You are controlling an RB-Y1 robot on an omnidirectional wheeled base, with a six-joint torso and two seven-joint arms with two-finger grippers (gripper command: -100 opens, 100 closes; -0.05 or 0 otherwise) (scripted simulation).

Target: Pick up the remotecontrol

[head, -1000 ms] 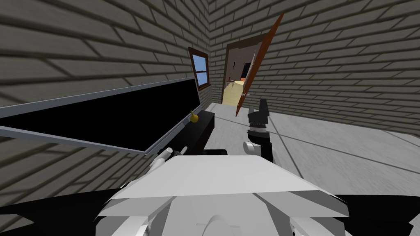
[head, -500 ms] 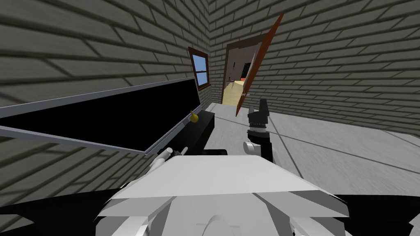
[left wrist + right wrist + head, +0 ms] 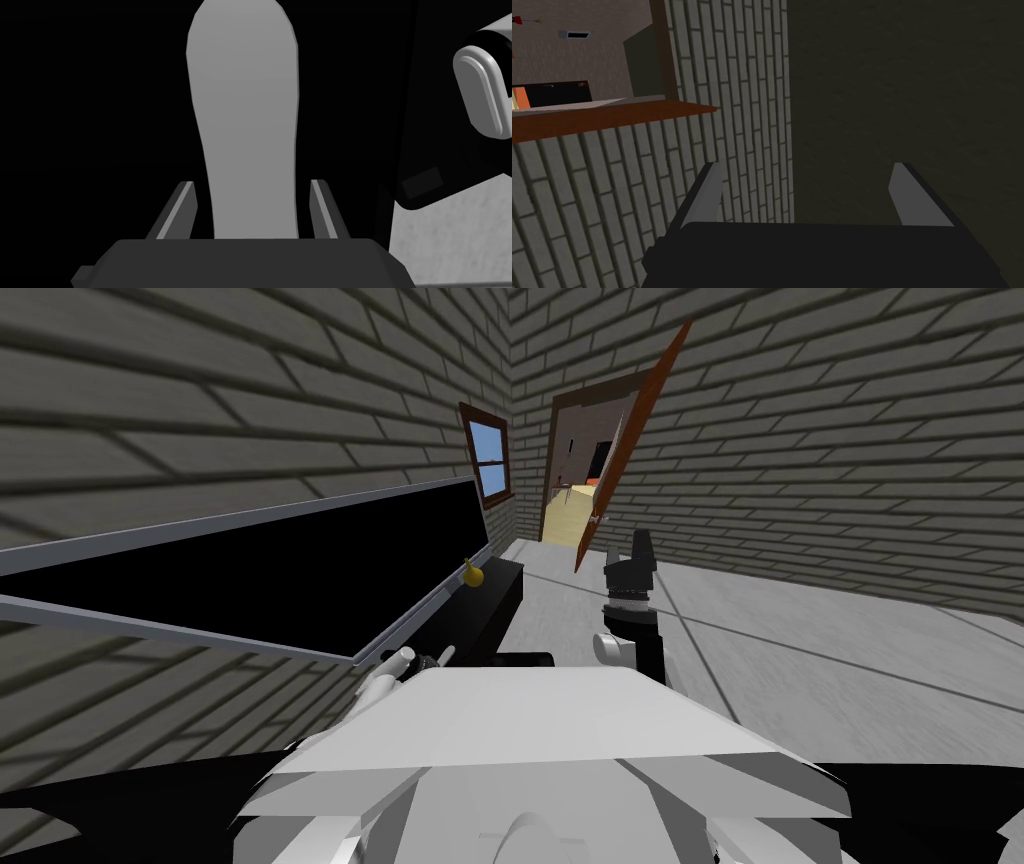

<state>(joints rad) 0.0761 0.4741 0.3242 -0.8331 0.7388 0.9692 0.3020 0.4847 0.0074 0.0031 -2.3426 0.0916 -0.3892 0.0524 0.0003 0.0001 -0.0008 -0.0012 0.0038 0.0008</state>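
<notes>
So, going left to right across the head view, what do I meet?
In order: big black screen → small yellow object → doorway → open reddish-brown door.

- left gripper (image 3: 252,184): low at my left side, fingers (image 3: 181,210) parted, set closer together than the right's.
- right gripper (image 3: 807,167): forearm (image 3: 632,623) raised upright, fingers wide apart.
</notes>
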